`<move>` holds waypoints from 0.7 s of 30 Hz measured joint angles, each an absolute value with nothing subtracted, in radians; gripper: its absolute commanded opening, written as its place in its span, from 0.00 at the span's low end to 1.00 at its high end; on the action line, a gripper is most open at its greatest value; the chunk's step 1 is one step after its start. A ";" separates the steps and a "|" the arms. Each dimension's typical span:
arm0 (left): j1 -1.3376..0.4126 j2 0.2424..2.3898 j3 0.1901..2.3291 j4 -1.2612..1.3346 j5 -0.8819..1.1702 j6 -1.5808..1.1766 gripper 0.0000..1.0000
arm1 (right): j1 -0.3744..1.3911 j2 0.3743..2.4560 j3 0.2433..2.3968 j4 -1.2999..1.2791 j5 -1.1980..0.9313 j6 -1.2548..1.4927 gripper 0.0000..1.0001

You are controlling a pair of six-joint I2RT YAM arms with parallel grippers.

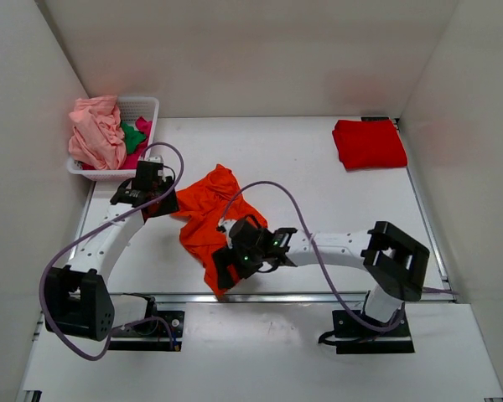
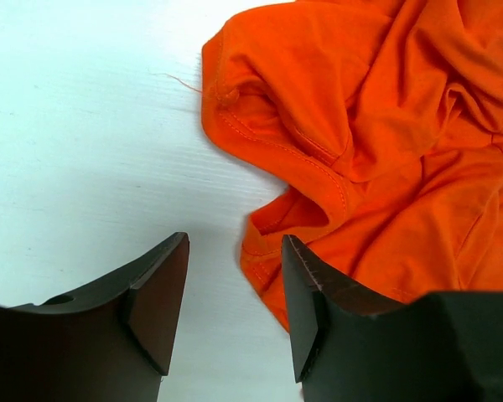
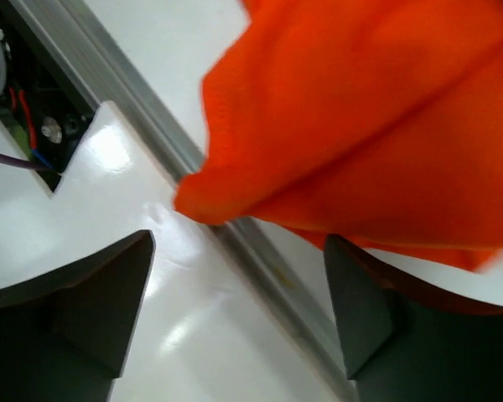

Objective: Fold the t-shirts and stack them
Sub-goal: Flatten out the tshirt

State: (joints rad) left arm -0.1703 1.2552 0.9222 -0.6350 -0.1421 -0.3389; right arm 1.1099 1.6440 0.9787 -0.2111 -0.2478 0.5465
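from above, you had the orange t-shirt point(image 1: 203, 224) crumpled on the white table point(image 1: 318, 201), walls close around. it was unfolded, so spreading it flat comes next, i judge. left wrist: your left gripper point(image 2: 235, 243) stood open beside its hem. right wrist: your right gripper point(image 3: 239, 241) gaped wide, with cloth hanging over the rail point(image 3: 268, 276), unpinched.

You've got the orange tee point(image 1: 205, 222) crumpled, unfolded, lying just right of & nearer than the basket point(image 1: 147, 102). Well right of basket: red tee point(image 1: 369, 144), folded neat. In basket: pink tee point(image 1: 96, 134) bunched, spilling over left rim; green tee point(image 1: 132, 138) & magenta tee point(image 1: 142, 126) wadded beside it.
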 measured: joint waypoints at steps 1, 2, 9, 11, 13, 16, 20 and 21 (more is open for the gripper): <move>-0.168 1.255 0.922 -0.634 -0.143 -0.337 0.59 | 1.135 1.663 0.988 -0.204 -0.240 0.557 0.91; -0.165 1.255 0.922 -0.631 -0.144 -0.336 0.59 | 1.153 1.681 0.997 -0.200 -0.233 0.565 0.91; -0.135 1.237 0.877 -0.598 -0.162 -0.329 0.61 | 1.197 1.848 1.147 -0.234 -0.173 0.575 0.00; -0.125 1.235 0.871 -0.599 -0.166 -0.329 0.61 | 1.197 1.866 1.173 -0.258 -0.144 0.582 0.00; -0.123 1.235 0.872 -0.596 -0.170 -0.324 0.61 | 1.190 1.843 1.155 -0.288 -0.122 0.586 0.00; -0.129 1.243 0.872 -0.590 -0.173 -0.318 0.61 | 1.144 1.687 1.013 -0.313 -0.120 0.598 0.01; -0.152 1.293 0.875 -0.558 -0.172 -0.325 0.62 | 0.920 1.357 0.816 -0.345 -0.165 0.609 0.00; -0.160 1.313 0.876 -0.546 -0.172 -0.331 0.62 | 0.853 1.293 0.790 -0.344 -0.174 0.609 0.00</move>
